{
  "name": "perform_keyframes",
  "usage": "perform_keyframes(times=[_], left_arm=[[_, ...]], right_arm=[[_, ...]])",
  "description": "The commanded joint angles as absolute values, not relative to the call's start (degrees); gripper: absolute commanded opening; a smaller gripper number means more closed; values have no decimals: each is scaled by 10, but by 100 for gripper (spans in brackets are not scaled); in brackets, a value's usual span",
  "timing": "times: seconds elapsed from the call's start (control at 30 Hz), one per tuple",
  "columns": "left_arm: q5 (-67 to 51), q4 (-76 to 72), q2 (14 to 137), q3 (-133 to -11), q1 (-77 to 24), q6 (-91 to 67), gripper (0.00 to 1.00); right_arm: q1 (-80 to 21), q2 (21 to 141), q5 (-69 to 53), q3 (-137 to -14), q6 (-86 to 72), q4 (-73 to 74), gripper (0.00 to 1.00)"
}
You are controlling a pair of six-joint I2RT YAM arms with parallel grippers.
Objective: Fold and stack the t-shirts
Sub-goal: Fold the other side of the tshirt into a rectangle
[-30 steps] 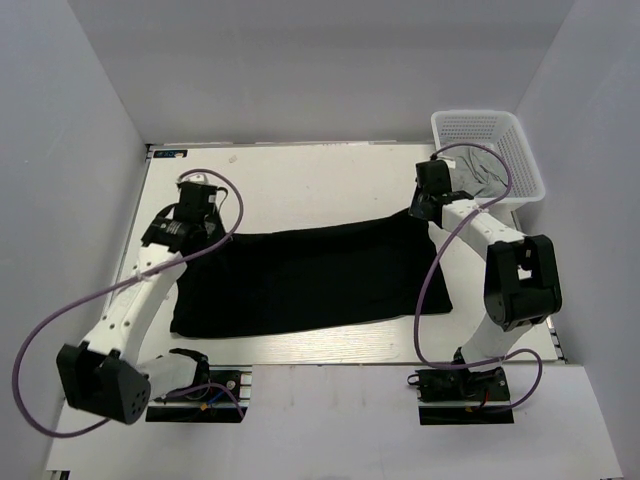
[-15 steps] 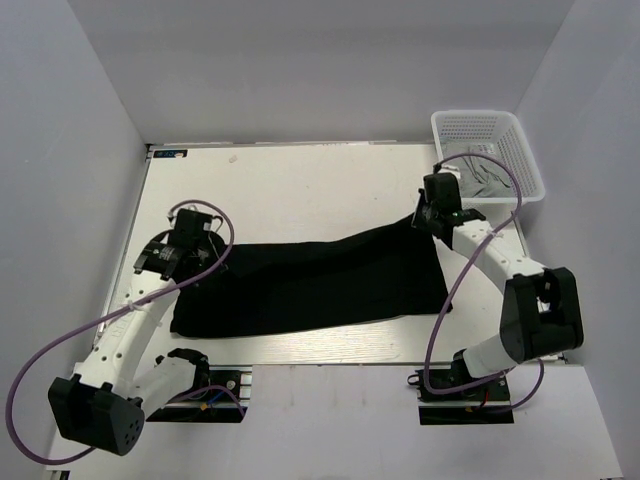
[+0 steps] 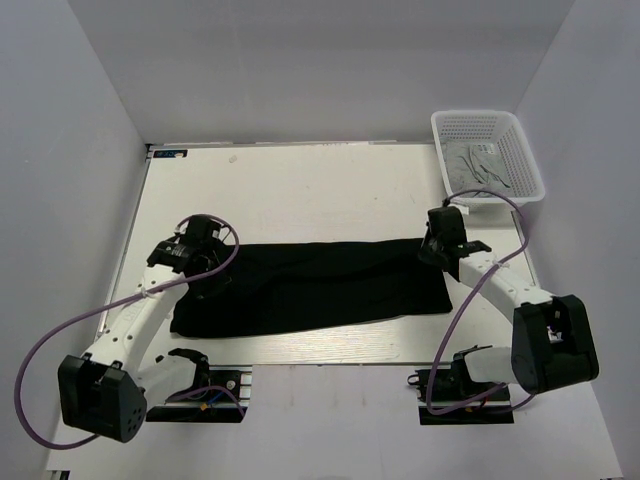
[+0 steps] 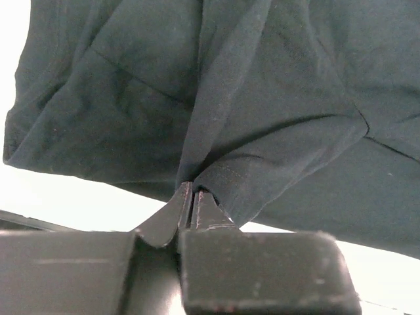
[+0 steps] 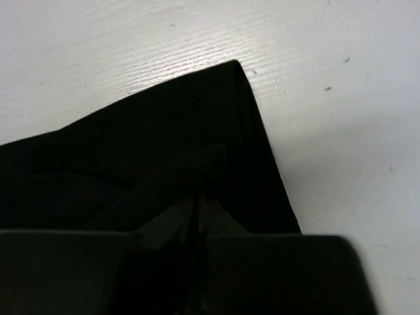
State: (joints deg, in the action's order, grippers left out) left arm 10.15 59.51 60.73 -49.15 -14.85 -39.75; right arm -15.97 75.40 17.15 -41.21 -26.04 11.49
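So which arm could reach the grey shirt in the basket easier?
Probably the right. The right gripper sits near the basket holding the grey t-shirt; the left gripper is across the table. The left is pinching the black t-shirt now; the right is letting go of it.

Left hand, right hand pulled nearer, black t-shirt folded narrower

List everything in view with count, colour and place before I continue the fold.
white table: one, white, under everything
white plastic mesh basket: one, white, table's far right corner
black cloth t-shirt: one, black, stretched across the table's middle
light grey cloth t-shirt: one, grey, inside the basket
purple cables: two, purple, along the arms
left gripper: one, dark, shut on black shirt's left end
right gripper: one, dark, opening at black shirt's right corner
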Motion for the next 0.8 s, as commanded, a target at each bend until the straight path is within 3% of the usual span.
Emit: perform_keyframes(times=[0.0, 0.07, 0.1, 0.13, 0.17, 0.2, 0.23, 0.4, 0.57, 0.63, 0.7, 0.77], left_arm=[[90, 603, 616, -497, -149, -392, 11], [90, 613, 616, -503, -149, -387, 27], [90, 625, 616, -510, -149, -387, 34], [90, 631, 609, -510, -149, -381, 79], [90, 636, 603, -524, -149, -381, 100], [90, 636, 603, -524, -149, -381, 100], [90, 636, 594, -532, -149, -381, 100], [96, 569, 587, -537, -139, -386, 100], [189, 497, 645, -553, -134, -427, 100], [238, 497, 675, -568, -134, -460, 93], [238, 440, 719, -576, -127, -454, 76], [238, 419, 745, -576, -127, -454, 74]], right_arm=[[-159, 726, 199, -391, -290, 109, 26], [-161, 702, 211, -382, -300, 131, 50], [-161, 697, 224, -380, -301, 165, 52], [-161, 690, 235, -378, -316, 178, 57], [-161, 659, 249, -375, -320, 187, 62], [-159, 646, 256, -374, -321, 204, 69], [-160, 636, 270, -374, -328, 209, 90], [-163, 566, 202, -382, -281, 168, 90], [-168, 620, 67, -383, -244, 97, 90], [-174, 641, 39, -386, -243, 86, 90], [-178, 672, 26, -388, -244, 69, 90], [-177, 692, 22, -398, -240, 68, 90]])
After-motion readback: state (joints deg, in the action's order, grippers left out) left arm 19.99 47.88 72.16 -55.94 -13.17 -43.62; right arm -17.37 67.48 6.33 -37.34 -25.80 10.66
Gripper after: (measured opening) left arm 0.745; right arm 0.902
